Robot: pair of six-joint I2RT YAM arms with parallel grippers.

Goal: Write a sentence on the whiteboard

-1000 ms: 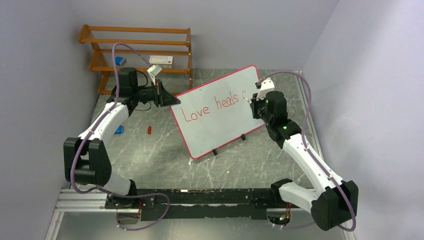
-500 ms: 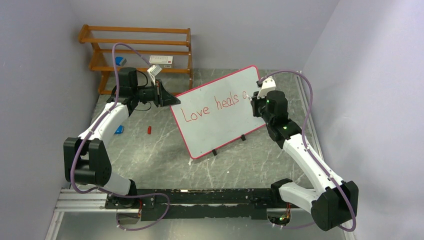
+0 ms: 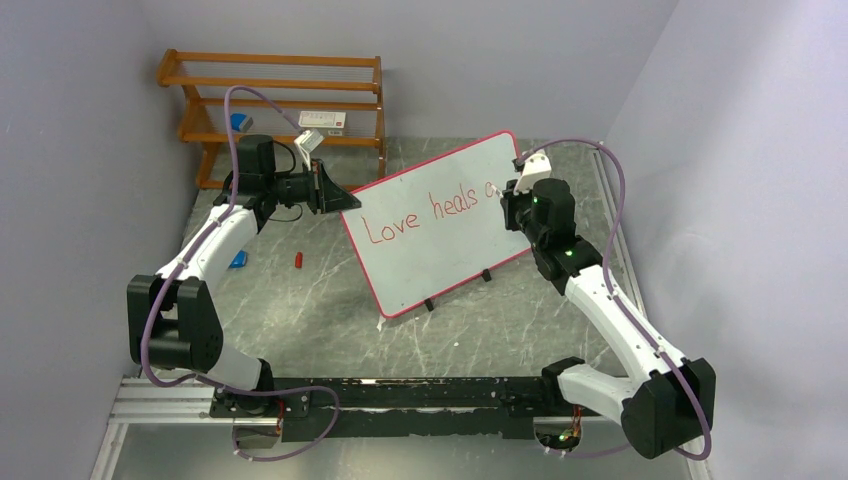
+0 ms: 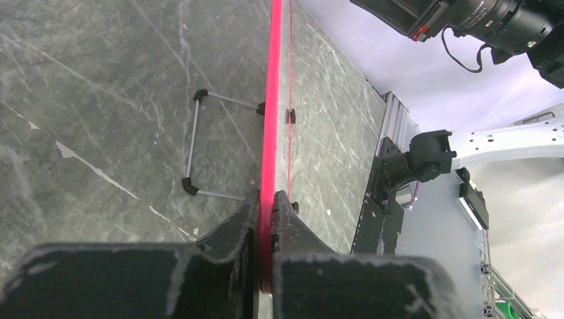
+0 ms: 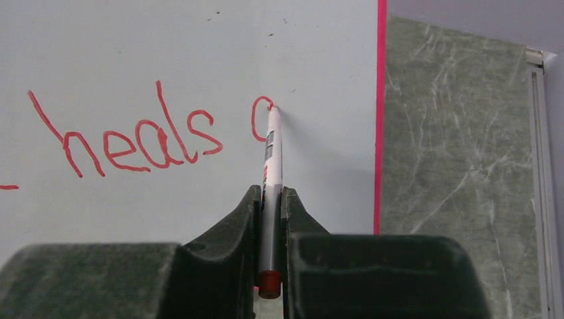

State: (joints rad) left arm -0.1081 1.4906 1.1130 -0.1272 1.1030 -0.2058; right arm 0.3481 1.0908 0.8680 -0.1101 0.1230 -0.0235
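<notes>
As whiteboard (image 3: 430,265) runs diagonally, sentence (image 3: 428,212) climbs rightward

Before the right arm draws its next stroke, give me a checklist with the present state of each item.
1. Marker clamped straight in the right gripper: ok.
2. Marker tip on the whiteboard, at the top of the unfinished letter: ok.
3. Left gripper shut on the whiteboard's edge, steadying it: ok.
4. Feet of the whiteboard standing on the table: ok.
5. Sentence complete: not ok, it reads "Love heals" plus an open curve.
6. Enough blank space right of that curve for the rest of the word: cannot tell.
</notes>
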